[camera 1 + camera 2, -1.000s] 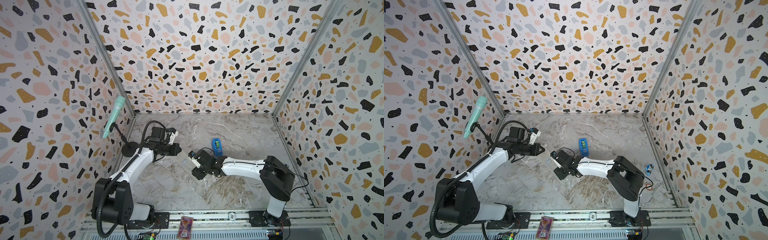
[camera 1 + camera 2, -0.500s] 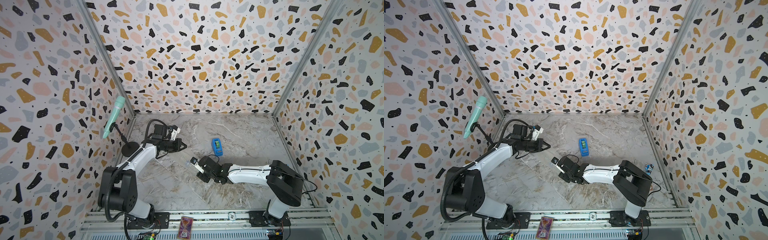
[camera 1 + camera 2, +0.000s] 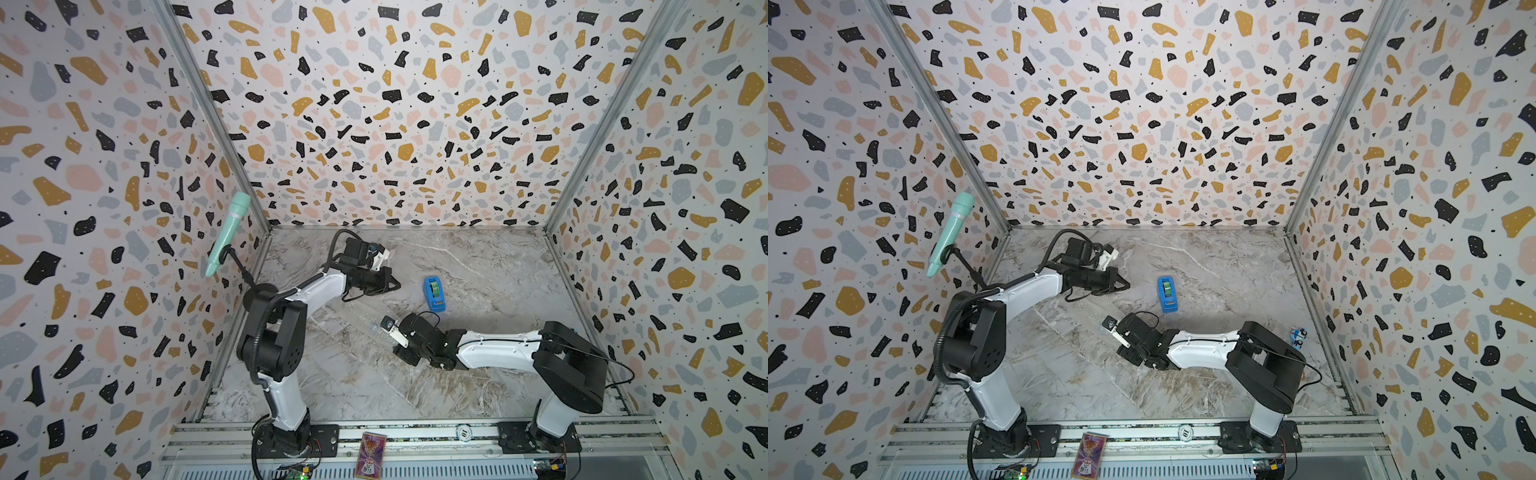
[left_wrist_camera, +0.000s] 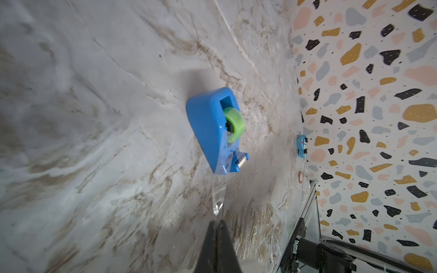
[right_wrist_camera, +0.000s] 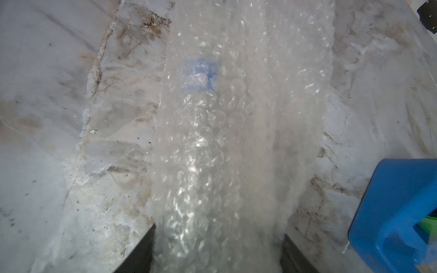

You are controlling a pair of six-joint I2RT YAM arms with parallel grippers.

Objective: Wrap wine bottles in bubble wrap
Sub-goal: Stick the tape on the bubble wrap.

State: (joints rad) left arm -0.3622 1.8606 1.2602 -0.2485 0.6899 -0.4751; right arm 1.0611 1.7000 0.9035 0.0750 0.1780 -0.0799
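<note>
We see the right gripper (image 5: 217, 238) clamped on the glistening clear bubble wrap (image 5: 212, 141), black fingers (image 5: 144, 250) either side of the roll; the slim clear bottle (image 5: 201, 75) lies inside, blue mark showing through. That arm stretches low over the marbled table (image 3: 478, 257). The left gripper (image 4: 216, 224), pinched together, points at the blue plastic tape dispenser (image 4: 210, 132), arm reaching forward.

Your bubble wrap (image 5: 212, 141), centre of the right wrist view, is clear glistening plastic, bumpy all over. The tape dispenser (image 4: 208, 127) mid-frame in the left wrist view looks like smooth glossy blue plastic with a translucent green tape roll (image 4: 234, 125). Your tabletop (image 3: 478, 257) is matt, scuffed marble-look with dull metal rails (image 3: 415, 432) along the bottom.
</note>
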